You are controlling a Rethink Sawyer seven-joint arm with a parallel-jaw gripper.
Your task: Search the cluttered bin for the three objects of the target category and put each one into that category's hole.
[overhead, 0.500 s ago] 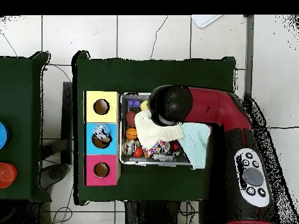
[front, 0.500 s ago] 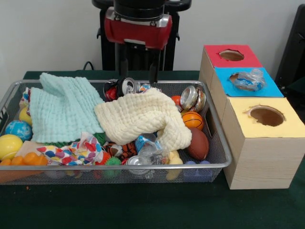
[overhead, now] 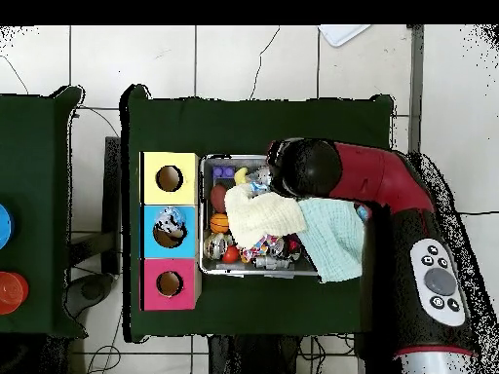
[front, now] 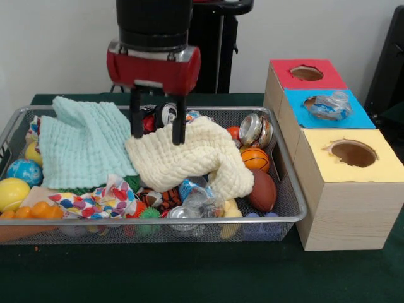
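Observation:
The wire mesh bin (front: 297, 196) is full of clutter. My gripper (front: 158, 129) hangs open over its front edge, with the fingertips (front: 179, 136) in front of a cream cloth (front: 189, 158) and nothing held. One crushed clear bottle (front: 329, 106) lies on the blue-surround hole (front: 353, 117), half sunk in; it also shows in the overhead view (overhead: 171, 224). Another clear bottle with a blue label (front: 197, 194) lies near the bin's front, partly under the cream cloth. No third bottle shows. In the overhead view my arm (overhead: 390, 185) hides the gripper.
A mint cloth (front: 82, 142) and a patterned cloth (front: 101, 202) cover the bin's left half. Silver cans (front: 255, 129), a basketball (front: 255, 159), a brown football (front: 262, 189) and a yellow ball (front: 11, 192) lie around. The red hole (front: 307, 73) and yellow hole (front: 353, 153) flank the blue one.

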